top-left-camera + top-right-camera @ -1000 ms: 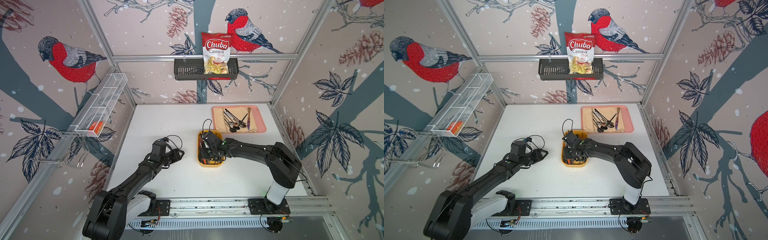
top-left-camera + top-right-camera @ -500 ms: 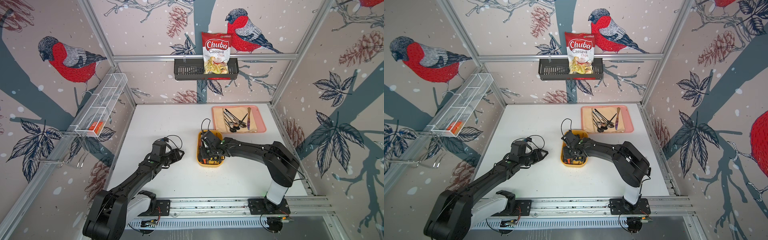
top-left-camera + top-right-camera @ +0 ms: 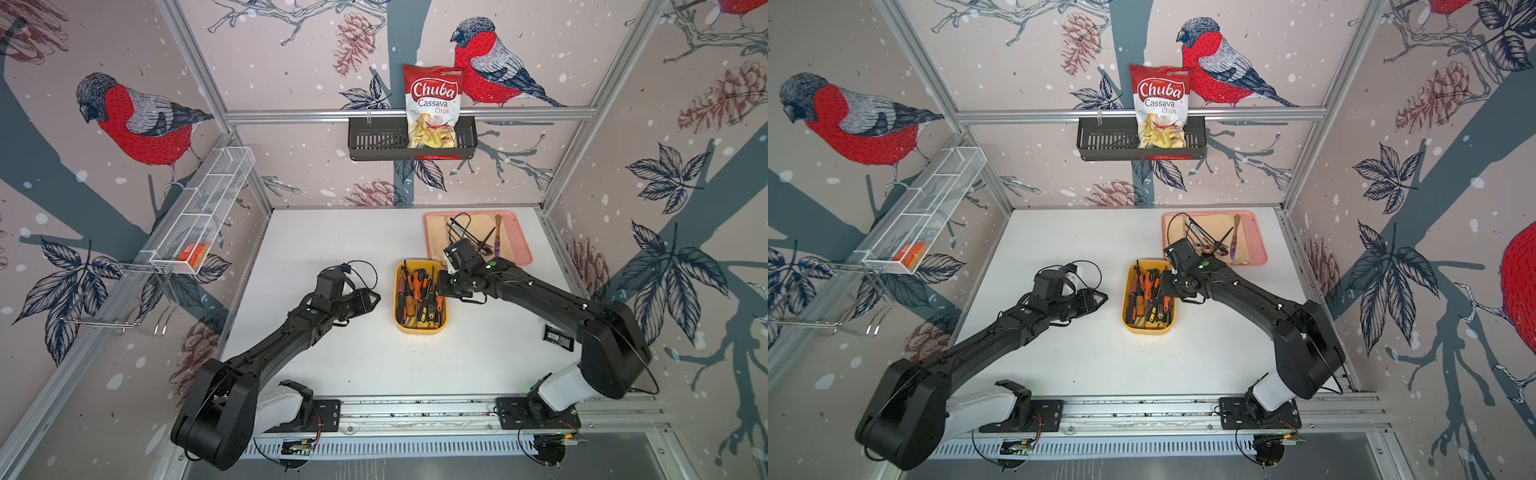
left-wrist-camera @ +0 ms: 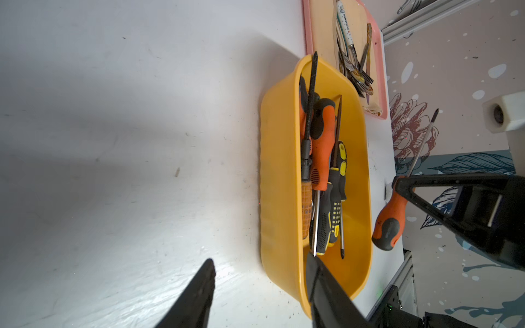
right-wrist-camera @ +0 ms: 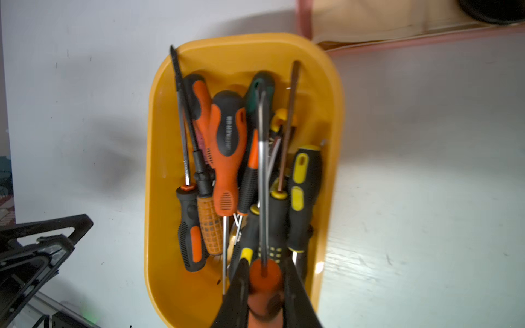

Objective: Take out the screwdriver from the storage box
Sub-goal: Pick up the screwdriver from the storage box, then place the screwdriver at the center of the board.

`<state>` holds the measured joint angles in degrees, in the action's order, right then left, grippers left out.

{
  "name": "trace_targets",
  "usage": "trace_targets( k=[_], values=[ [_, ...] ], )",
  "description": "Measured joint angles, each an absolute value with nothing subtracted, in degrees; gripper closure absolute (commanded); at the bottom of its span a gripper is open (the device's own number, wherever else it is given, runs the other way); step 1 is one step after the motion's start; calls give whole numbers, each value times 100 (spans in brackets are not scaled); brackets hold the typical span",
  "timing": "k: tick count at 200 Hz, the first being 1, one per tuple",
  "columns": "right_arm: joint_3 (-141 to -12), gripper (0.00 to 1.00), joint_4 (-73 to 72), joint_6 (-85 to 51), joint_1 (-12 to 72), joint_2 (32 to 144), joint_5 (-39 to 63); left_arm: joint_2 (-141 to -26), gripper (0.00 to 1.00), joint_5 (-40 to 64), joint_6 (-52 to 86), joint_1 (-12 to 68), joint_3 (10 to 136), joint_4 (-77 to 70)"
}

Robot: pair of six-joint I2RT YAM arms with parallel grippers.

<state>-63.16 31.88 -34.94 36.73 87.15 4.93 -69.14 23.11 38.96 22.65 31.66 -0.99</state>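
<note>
Pinching an orange-handled screwdriver [image 4: 389,213] at the shaft end of its handle, the right end effector [image 5: 265,264] has its fingers pressed against the grip on both sides. The left wrist view shows the tool held in the air, clear of the pile and touching nothing else, beside the wall of the yellow box [image 3: 419,331] nearest the right arm. Its shaft runs roughly along the box's length, tip toward the tray end. Other screwdrivers [image 3: 415,297] lie heaped lengthwise inside the box. The left end effector [image 3: 372,297] is spread with nothing between its fingers, hovering near the box's opposite wall, apart from it. The box sits mid-bench [image 3: 332,232]. Behind it, a pink tray [image 3: 527,254] carries cutlery [image 3: 484,245].
</note>
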Motion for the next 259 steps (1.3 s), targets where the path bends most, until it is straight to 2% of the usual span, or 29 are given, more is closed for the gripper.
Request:
trace_targets(
  k=[53, 119, 203, 259],
  values=[
    [-5725, 87, 3568, -3142, 2840, 8613, 530, -7188, 47, 2158, 3900, 2630, 3376, -104],
    [-5660, 86, 3286, -2853, 2738, 9467, 657, -7269, 47, 2038, 3916, 2762, 3417, -97],
    [-5811, 65, 3015, -2847, 2766, 9961, 620, -7277, 47, 1905, 3913, 2775, 3527, -47],
    [-5872, 63, 3057, -2849, 2733, 9644, 580, -7290, 47, 1778, 3916, 2812, 3822, 222]
  ],
)
